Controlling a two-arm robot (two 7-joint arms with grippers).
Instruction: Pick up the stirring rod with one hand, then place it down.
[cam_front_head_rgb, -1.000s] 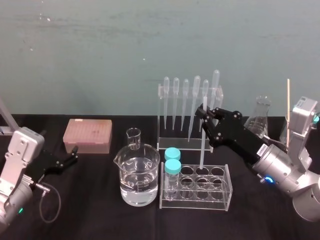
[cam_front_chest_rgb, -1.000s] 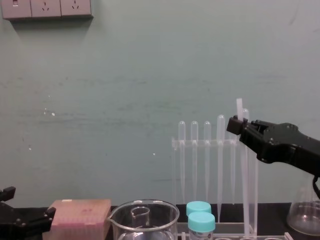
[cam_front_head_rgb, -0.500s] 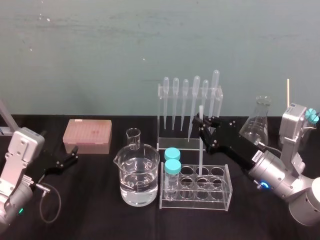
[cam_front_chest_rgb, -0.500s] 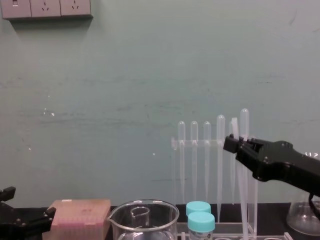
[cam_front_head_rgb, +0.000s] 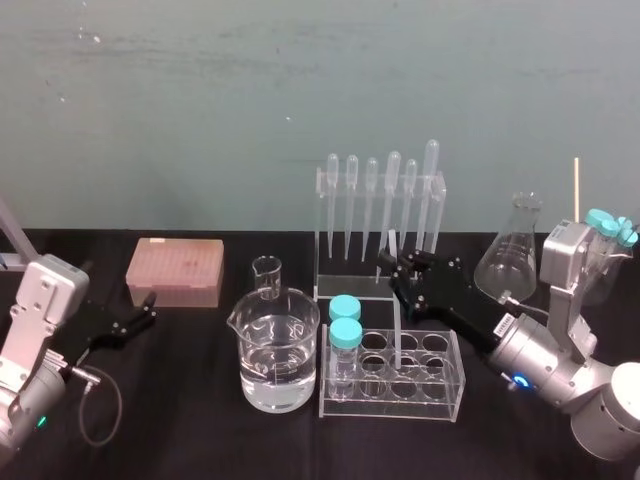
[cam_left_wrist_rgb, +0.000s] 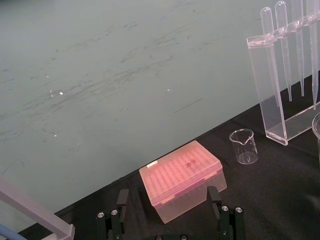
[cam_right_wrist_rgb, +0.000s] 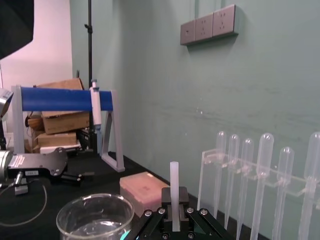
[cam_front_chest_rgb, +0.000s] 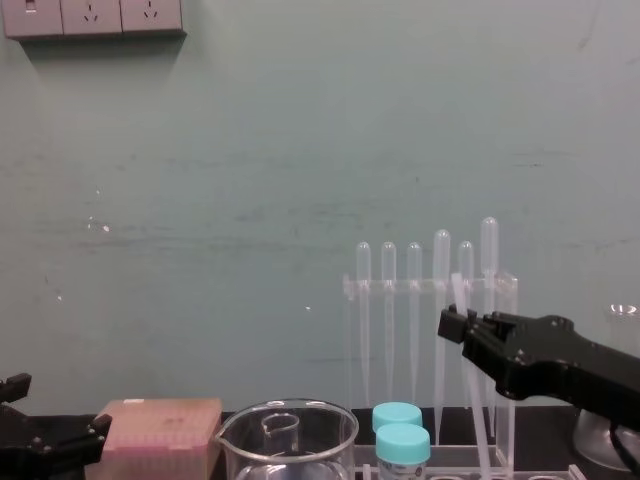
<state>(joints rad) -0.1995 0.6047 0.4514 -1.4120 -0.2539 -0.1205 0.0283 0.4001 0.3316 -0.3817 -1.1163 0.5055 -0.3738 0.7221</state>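
The stirring rod (cam_front_head_rgb: 397, 338), thin and translucent white, stands nearly upright with its lower end in a middle hole of the clear test-tube rack (cam_front_head_rgb: 448, 392). My right gripper (cam_front_head_rgb: 399, 268) is shut on the rod near its top, just in front of the pipette rack (cam_front_head_rgb: 437, 182). From the chest the rod (cam_front_chest_rgb: 472, 400) leans slightly below the gripper (cam_front_chest_rgb: 452, 324). In the right wrist view the rod's blunt tip (cam_right_wrist_rgb: 174, 176) sticks up between the closed fingers (cam_right_wrist_rgb: 161, 214). My left gripper (cam_front_head_rgb: 138, 318) rests open at the far left near the pink box.
A large beaker (cam_front_head_rgb: 275, 350) of water and a small beaker (cam_front_head_rgb: 267, 275) stand left of the tube rack, which holds two blue-capped tubes (cam_front_head_rgb: 345, 322). A pink tip box (cam_front_head_rgb: 175, 270) lies at the back left. A conical flask (cam_front_head_rgb: 510, 250) stands at the back right.
My right gripper has come down and slightly to the left with the rod. The rod's lower end has sunk deeper into the tube rack. The left arm has not moved.
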